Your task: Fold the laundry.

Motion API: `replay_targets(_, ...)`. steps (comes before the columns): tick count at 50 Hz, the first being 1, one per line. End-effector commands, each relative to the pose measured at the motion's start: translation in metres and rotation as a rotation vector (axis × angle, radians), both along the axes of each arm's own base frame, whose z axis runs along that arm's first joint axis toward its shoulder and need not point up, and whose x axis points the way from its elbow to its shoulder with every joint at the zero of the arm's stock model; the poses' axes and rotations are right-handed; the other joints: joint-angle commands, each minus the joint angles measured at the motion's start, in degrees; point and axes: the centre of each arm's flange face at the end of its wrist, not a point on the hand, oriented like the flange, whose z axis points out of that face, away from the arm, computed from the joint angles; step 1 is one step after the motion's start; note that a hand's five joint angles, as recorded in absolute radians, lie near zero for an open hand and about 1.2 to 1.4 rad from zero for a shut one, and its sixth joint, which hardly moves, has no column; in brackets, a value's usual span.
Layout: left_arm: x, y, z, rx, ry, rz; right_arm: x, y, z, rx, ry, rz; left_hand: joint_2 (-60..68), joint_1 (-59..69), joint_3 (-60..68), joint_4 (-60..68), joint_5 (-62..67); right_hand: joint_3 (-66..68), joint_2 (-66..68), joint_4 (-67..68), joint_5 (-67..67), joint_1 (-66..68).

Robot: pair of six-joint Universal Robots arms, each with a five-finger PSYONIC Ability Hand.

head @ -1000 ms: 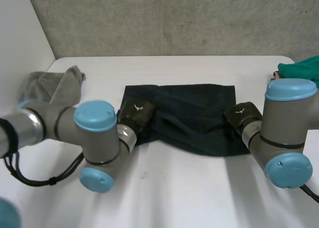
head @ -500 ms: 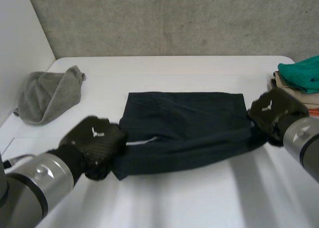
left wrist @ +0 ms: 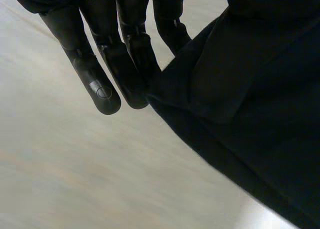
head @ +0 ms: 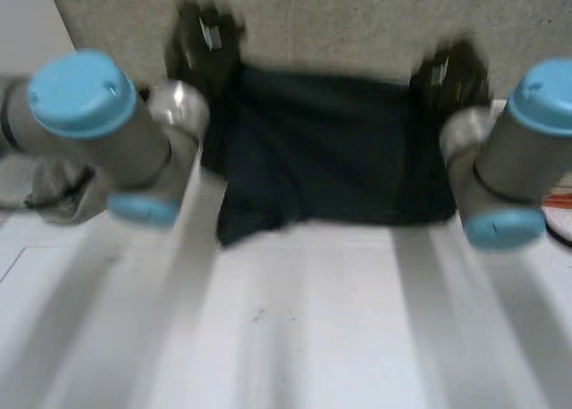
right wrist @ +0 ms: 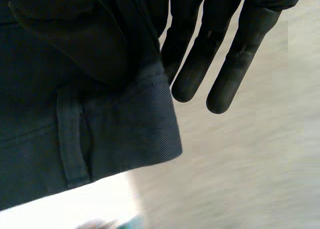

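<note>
Two hands: the left hand and the right hand are both high above the white surface, well apart, one at each upper corner of a dark garment.
Left hand grip: it holds the garment's upper corner on the robot's left. In the left wrist view its fingers reach out nearly straight, side by side, and the cloth falls away from against them close to the palm.
Right hand grip: it holds the opposite upper corner. In the right wrist view the fingers are also nearly straight, with a bunch of cloth gathered against the palm just beside them.
Garment position: it hangs in the air as a wide sheet between the two hands, facing the head camera. Its lower edge is uneven and dips lowest on the left; whether that edge touches the surface cannot be told.
Garment detail: the right wrist view shows a stitched band along one edge and a narrow strip sewn across the cloth near it.
Arms: the left arm and right arm are bent, flanking the garment.
Grey cloth: crumpled on the surface at the left, partly behind the left arm.
Backdrop: a grey wall behind the garment.
</note>
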Motion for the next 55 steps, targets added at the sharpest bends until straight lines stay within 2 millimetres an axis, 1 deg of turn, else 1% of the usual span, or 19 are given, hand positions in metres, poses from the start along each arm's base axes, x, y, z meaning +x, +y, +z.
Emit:
replay_targets(1, 0.012, -0.011, 0.118, -0.502, 0.198, 0.106, 0.014, -0.016, 0.121, -0.635, -0.237, 0.071, 11.47, 17.39, 12.06, 11.26, 13.17, 11.81, 12.31, 11.23, 11.07, 16.95)
replay_targets(3, 0.014, -0.011, 0.119, -0.490, 0.201, 0.107, 0.016, -0.017, 0.125, -0.646, -0.241, 0.081, 11.47, 17.39, 12.06, 11.26, 13.17, 11.81, 12.31, 11.23, 11.07, 16.95)
replay_targets(6, 0.014, -0.009, 0.109, -0.405, 0.195, 0.093, 0.020, -0.022, 0.112, -0.577, -0.216, 0.089, 11.47, 17.39, 12.06, 11.26, 13.17, 11.81, 12.31, 11.23, 11.07, 16.95)
replay_targets(11, 0.020, -0.008, 0.071, -0.231, 0.154, 0.066, 0.022, -0.027, 0.082, -0.413, -0.217, 0.118, 11.47, 17.39, 12.06, 11.26, 13.17, 11.81, 12.31, 11.23, 11.07, 16.95)
replay_targets(15, 0.021, -0.006, 0.033, -0.124, 0.110, 0.060, 0.023, -0.033, 0.047, -0.285, -0.231, 0.137, 11.47, 17.39, 12.06, 11.26, 13.17, 11.81, 12.31, 11.23, 11.07, 16.95)
replay_targets(16, 0.021, -0.004, 0.014, -0.077, 0.082, 0.057, 0.024, -0.034, 0.030, -0.232, -0.220, 0.141, 11.47, 17.39, 12.06, 11.26, 13.17, 11.81, 12.31, 11.23, 11.07, 16.95)
replay_targets(19, 0.021, 0.000, -0.014, -0.005, 0.041, 0.053, 0.025, -0.036, -0.001, -0.146, -0.190, 0.141, 11.47, 17.39, 12.06, 11.26, 13.17, 11.81, 12.31, 11.23, 11.07, 16.95)
replay_targets(20, 0.022, 0.004, -0.033, 0.047, 0.014, 0.052, 0.026, -0.036, -0.025, -0.081, -0.166, 0.141, 11.47, 17.39, 12.06, 11.26, 13.17, 11.81, 12.31, 11.23, 11.07, 16.95)
replay_targets(23, 0.022, 0.011, -0.064, 0.129, -0.028, 0.047, 0.027, -0.035, -0.060, 0.015, -0.130, 0.148, 11.47, 17.39, 12.06, 11.26, 13.17, 11.81, 12.31, 11.23, 11.07, 16.95)
replay_targets(24, 0.023, 0.016, -0.089, 0.192, -0.065, 0.044, 0.026, -0.034, -0.082, 0.077, -0.109, 0.147, 11.47, 17.39, 12.06, 11.26, 13.17, 11.81, 12.31, 11.23, 11.07, 16.95)
replay_targets(28, 0.022, 0.041, -0.137, 0.325, -0.149, 0.020, 0.022, -0.022, -0.124, 0.226, -0.049, 0.139, 11.47, 17.39, 12.06, 11.26, 13.17, 11.81, 12.31, 11.23, 11.07, 16.95)
replay_targets(32, 0.033, 0.067, -0.159, 0.443, -0.225, 0.014, 0.013, -0.007, -0.133, 0.335, -0.014, 0.130, 11.47, 17.39, 12.06, 11.26, 13.17, 11.81, 12.31, 11.23, 11.07, 16.95)
replay_targets(34, 0.040, 0.078, -0.153, 0.470, -0.242, 0.013, 0.008, 0.001, -0.127, 0.367, 0.000, 0.123, 11.47, 17.39, 12.06, 11.26, 13.17, 11.81, 12.31, 11.23, 11.07, 16.95)
replay_targets(39, 0.062, 0.115, -0.126, 0.537, -0.278, 0.012, -0.011, 0.044, -0.089, 0.500, 0.050, 0.116, 11.47, 17.39, 12.06, 11.26, 13.17, 11.81, 12.31, 11.23, 11.07, 16.95)
replay_targets(43, 0.080, 0.152, -0.103, 0.594, -0.323, 0.004, -0.028, 0.082, -0.085, 0.679, 0.124, 0.104, 11.47, 17.39, 12.06, 11.26, 13.17, 11.81, 12.31, 11.23, 11.07, 16.95)
replay_targets(45, 0.092, 0.181, -0.092, 0.661, -0.375, -0.016, -0.035, 0.099, -0.084, 0.756, 0.165, 0.102, 11.47, 17.39, 12.06, 11.26, 13.17, 11.81, 12.31, 11.23, 11.07, 16.95)
replay_targets(48, 0.106, 0.221, -0.087, 0.784, -0.467, -0.056, -0.051, 0.135, -0.077, 0.898, 0.260, 0.092, 11.47, 17.39, 12.06, 11.26, 13.17, 11.81, 12.31, 11.23, 11.07, 16.95)
replay_targets(51, 0.116, 0.250, -0.091, 0.918, -0.566, -0.104, -0.066, 0.164, -0.073, 0.993, 0.370, 0.105, 11.47, 17.39, 12.06, 11.26, 13.17, 11.81, 12.31, 11.23, 11.07, 16.95)
replay_targets(55, 0.115, 0.259, -0.093, 0.974, -0.604, -0.151, -0.071, 0.168, -0.078, 0.996, 0.402, 0.105, 11.47, 17.39, 12.06, 11.26, 13.17, 11.81, 12.31, 11.23, 11.07, 16.95)
